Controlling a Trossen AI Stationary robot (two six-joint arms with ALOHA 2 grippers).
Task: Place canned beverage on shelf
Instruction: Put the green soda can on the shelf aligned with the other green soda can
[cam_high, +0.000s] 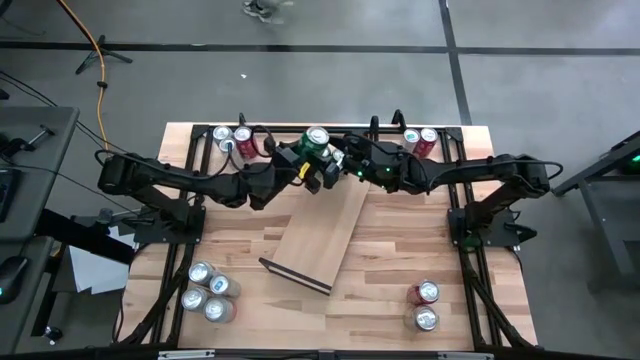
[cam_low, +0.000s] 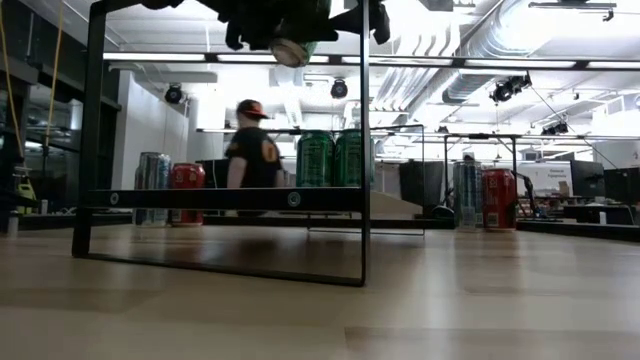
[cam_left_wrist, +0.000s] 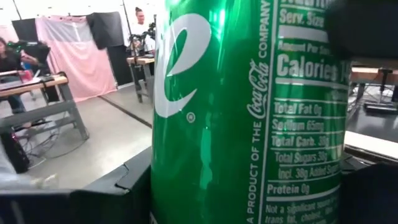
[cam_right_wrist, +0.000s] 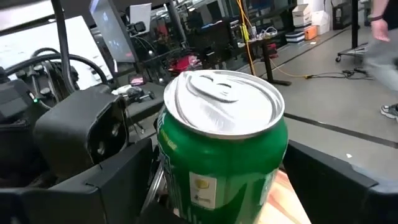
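A green can (cam_high: 317, 140) is held in the air over the table's far middle, between both grippers. It shows at the top of the low view (cam_low: 290, 50), bottom end toward the camera. My left gripper (cam_high: 306, 158) comes at it from the left and my right gripper (cam_high: 336, 157) from the right. The shelf (cam_high: 315, 235), a light-wood board with a dark rail (cam_high: 295, 275) at its near end, stands askew on the tabletop, nearer than the can. Its rail frame (cam_low: 225, 198) fills the low view. My left gripper has the green can's side wall (cam_left_wrist: 249, 124) between its two fingers (cam_left_wrist: 93, 199); the can fills its wrist view, so the exact place is hidden. The can is clear of the table. My right gripper has the can's body below the rim (cam_right_wrist: 205, 180) between its two fingers (cam_right_wrist: 118, 180), which are open at opposite sides, level from the table's right. The can's silver top (cam_right_wrist: 224, 102) shows above them.
Silver and red cans stand at the far left (cam_high: 232, 138) and far right (cam_high: 420, 140). Silver cans stand near left (cam_high: 208, 292); a red and a silver can stand near right (cam_high: 426, 305). Two green cans (cam_low: 332, 160) stand on the shelf's far end. A person (cam_low: 255, 150) stands in the room.
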